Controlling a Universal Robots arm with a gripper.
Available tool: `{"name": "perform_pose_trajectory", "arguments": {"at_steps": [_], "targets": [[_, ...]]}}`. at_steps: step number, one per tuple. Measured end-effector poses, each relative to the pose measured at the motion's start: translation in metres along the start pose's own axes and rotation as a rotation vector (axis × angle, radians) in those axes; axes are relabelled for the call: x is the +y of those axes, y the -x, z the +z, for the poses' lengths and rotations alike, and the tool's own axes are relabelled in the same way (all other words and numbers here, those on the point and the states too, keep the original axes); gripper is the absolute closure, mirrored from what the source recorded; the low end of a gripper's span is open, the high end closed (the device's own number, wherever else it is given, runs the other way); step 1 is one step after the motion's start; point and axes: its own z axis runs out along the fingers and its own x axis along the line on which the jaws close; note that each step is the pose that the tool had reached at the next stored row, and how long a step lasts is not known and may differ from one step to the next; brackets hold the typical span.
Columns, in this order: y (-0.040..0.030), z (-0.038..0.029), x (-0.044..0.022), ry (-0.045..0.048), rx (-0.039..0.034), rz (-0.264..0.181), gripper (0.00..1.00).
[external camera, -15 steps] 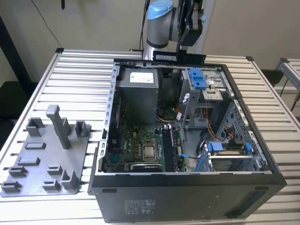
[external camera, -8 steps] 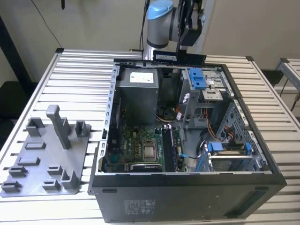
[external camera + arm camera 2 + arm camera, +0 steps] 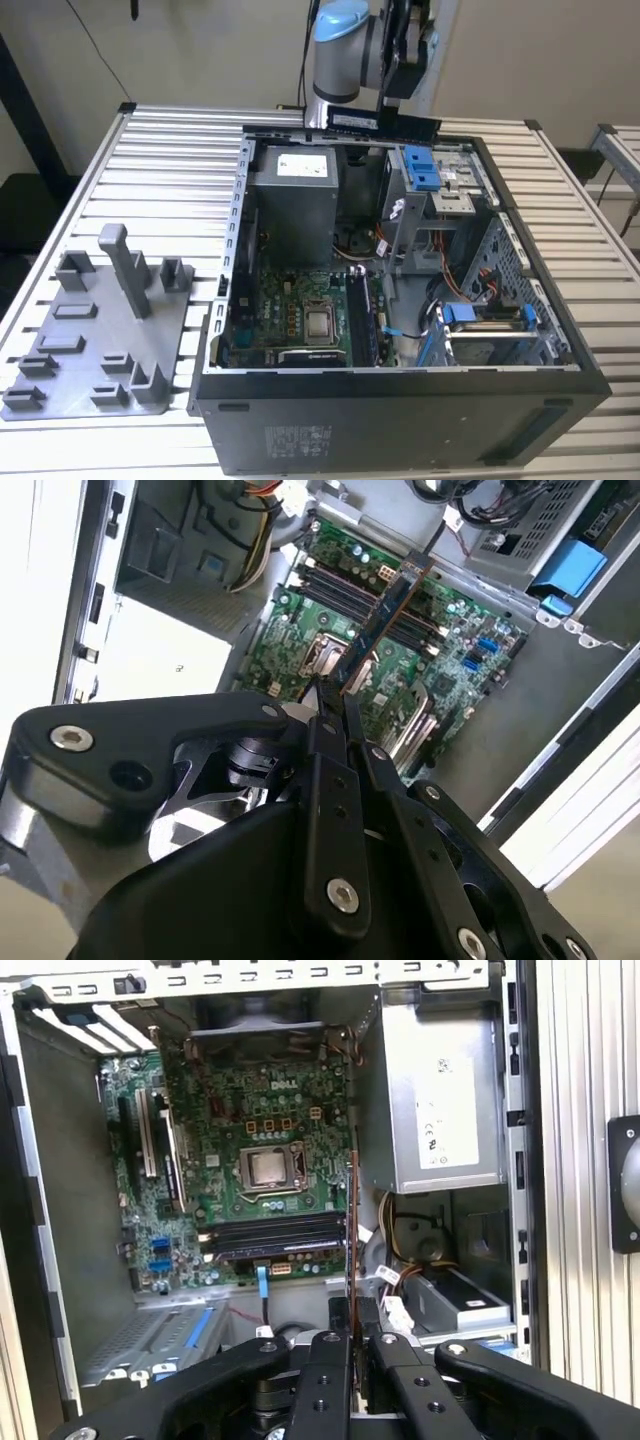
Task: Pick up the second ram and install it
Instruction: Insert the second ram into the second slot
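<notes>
In the exterior view, the gripper [image 3: 392, 105] is hanging over the far rim of the one open case [image 3: 400, 400], clamped on the second ram [image 3: 375, 124]. The stick's long axis is lying level along that rim, across the view. One grey power supply [image 3: 295, 195] is sitting just below, and two blue brackets [image 3: 420, 165] are showing inside.

In the second wrist view, the second ram [image 3: 392, 595] is running edge-on away from the gripping fingers [image 3: 325, 740], above the motherboard [image 3: 460, 630] with open air around it.

In the first wrist view, the second ram [image 3: 350, 1220] is showing as a thin line at right angles to the black slots [image 3: 270, 1235], alongside the power supply [image 3: 430, 1100].
</notes>
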Motion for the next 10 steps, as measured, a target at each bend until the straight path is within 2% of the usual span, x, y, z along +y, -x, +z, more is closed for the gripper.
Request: {"name": "perform_pose_trajectory", "arguments": {"at_steps": [10], "targets": [[0.0, 0.0, 0.0, -0.0054, -0.0002, 0.072, 0.86]]}}
